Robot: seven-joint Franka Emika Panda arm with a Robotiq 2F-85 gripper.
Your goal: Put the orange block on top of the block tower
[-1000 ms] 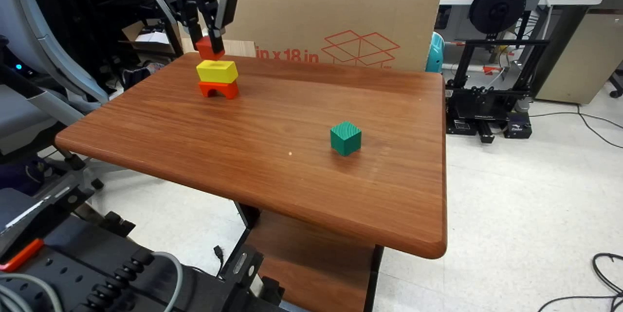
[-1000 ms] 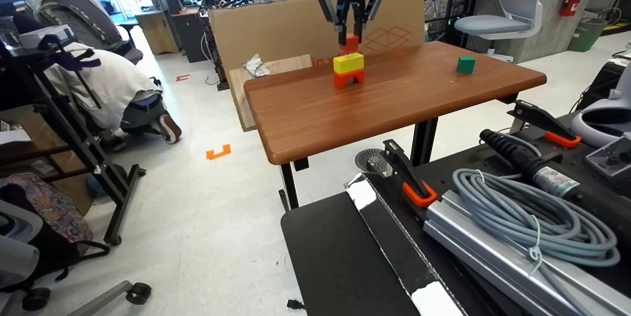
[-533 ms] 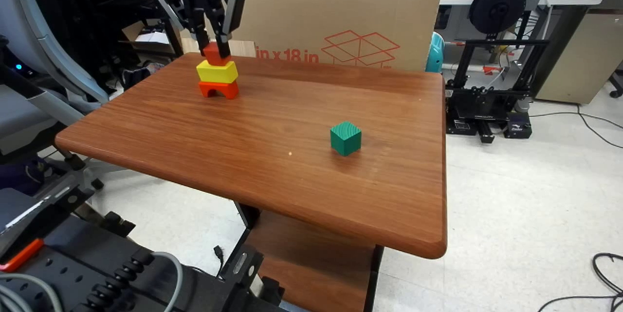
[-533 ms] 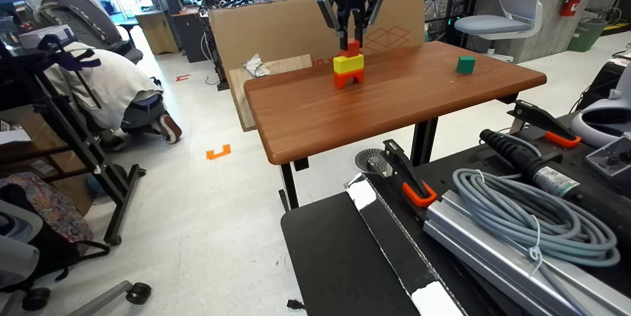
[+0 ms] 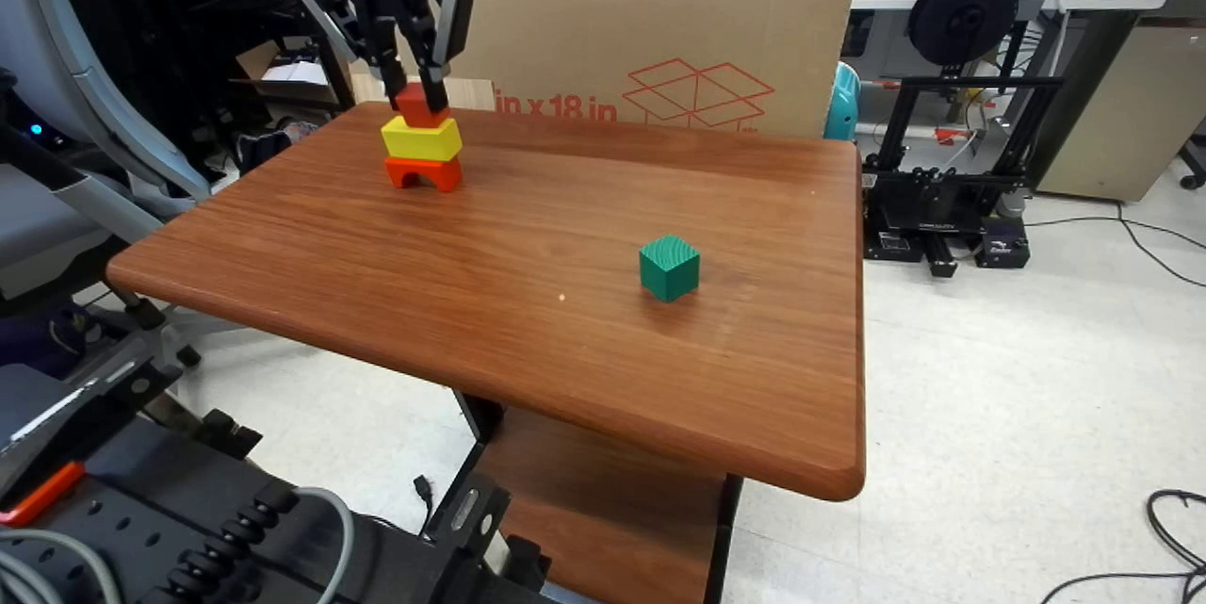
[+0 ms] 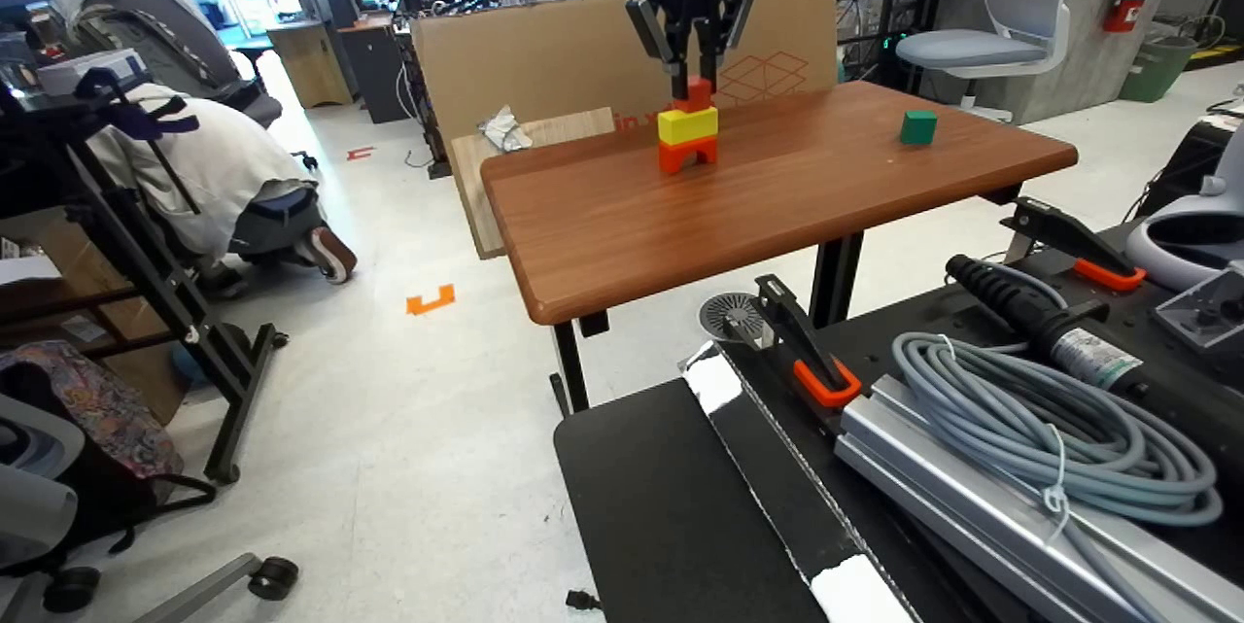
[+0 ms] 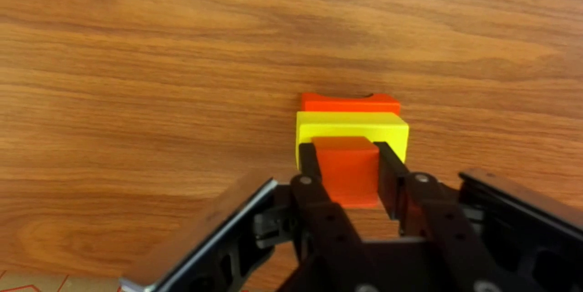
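Observation:
The orange block (image 5: 420,110) is a small red-orange cube. It also shows in an exterior view (image 6: 695,98) and the wrist view (image 7: 350,177). My gripper (image 5: 416,99) points down, its fingers on two opposite sides of the cube. In the wrist view the gripper (image 7: 345,151) touches both sides of it. The block tower is a yellow block (image 5: 421,143) over a red-orange arch block (image 5: 424,174) on the table. The cube is over the middle of the yellow block and appears to touch its top; the contact line is partly hidden by the fingers.
A green cube (image 5: 669,269) stands apart on the wooden table (image 5: 509,302), far from the tower. A large cardboard sheet (image 5: 565,10) stands upright along the table edge behind the tower. The table's edge (image 6: 505,244) is near the tower in an exterior view.
Over the last second my gripper and the orange block moved down and slightly sideways onto the tower. In the last half second there is almost no motion; the grip looks the same.

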